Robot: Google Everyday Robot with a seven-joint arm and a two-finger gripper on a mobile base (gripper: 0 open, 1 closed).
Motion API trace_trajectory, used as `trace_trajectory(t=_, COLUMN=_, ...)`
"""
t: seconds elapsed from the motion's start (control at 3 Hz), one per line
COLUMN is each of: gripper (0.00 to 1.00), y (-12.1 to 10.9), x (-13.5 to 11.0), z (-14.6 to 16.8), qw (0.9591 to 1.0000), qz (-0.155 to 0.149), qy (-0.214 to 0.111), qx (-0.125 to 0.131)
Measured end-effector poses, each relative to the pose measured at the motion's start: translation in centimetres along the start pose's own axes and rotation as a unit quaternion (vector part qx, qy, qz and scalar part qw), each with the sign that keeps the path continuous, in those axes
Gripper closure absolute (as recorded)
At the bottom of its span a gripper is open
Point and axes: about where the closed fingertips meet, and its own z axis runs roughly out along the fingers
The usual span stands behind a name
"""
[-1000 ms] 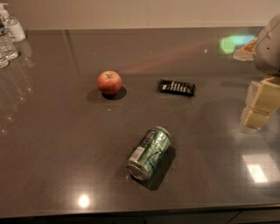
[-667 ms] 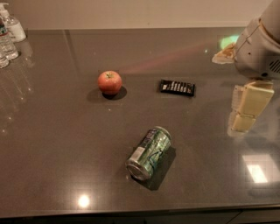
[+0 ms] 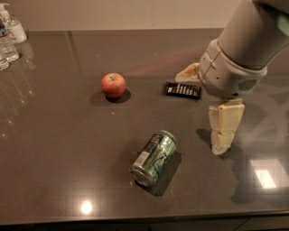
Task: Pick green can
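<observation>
One can down, fingers spread to its right

I see a dark, glossy table (image 3: 58,149) running under everything, with a pale wall (image 3: 135,13) behind its far edge. Two bright patches of lamp glare sit on the surface, one nearer me and to the left of the green can (image 3: 153,158), the other to the can's right.

The green can lies on its side, silver end toward me, tilted so its far end points up and to the right. It casts a shadow on its right flank. Nothing touches it.

Beyond the can and to its left stands a red apple (image 3: 113,85), upright, well apart from it. Beyond the can and slightly right lies a flat black packet (image 3: 183,90) with pale marks. Far off to the can's upper left, at the table's corner, stand clear water bottles (image 3: 9,36).

My gripper (image 3: 201,113) hangs to the right of the can, near but not touching. Its pale fingers (image 3: 226,126) are spread wide and hold nothing; one points down at the table, the other reaches over the packet's right end. The grey arm (image 3: 244,40) comes in from the upper right.
</observation>
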Motion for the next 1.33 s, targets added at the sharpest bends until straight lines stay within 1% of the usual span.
trace_trajectory(t=0.33, gripper=0.0, y=0.3, x=-2.1, z=2.1, qw=0.9967, qz=-0.078, qy=-0.005, qx=-0.022)
trace_trajectory(t=0.67, gripper=0.0, y=1.0, x=-4.0, z=4.2, qw=0.9885, qz=-0.145, qy=-0.009, qx=-0.042)
trace_trajectory(t=1.0, gripper=0.0, y=1.9, x=-5.2, z=6.1, qw=0.9793, qz=-0.196, qy=-0.003, qx=-0.053)
trace_trajectory(t=1.33, gripper=0.0, y=2.5, x=-5.6, z=8.3, qw=0.9712, qz=-0.227, qy=0.009, qx=-0.072)
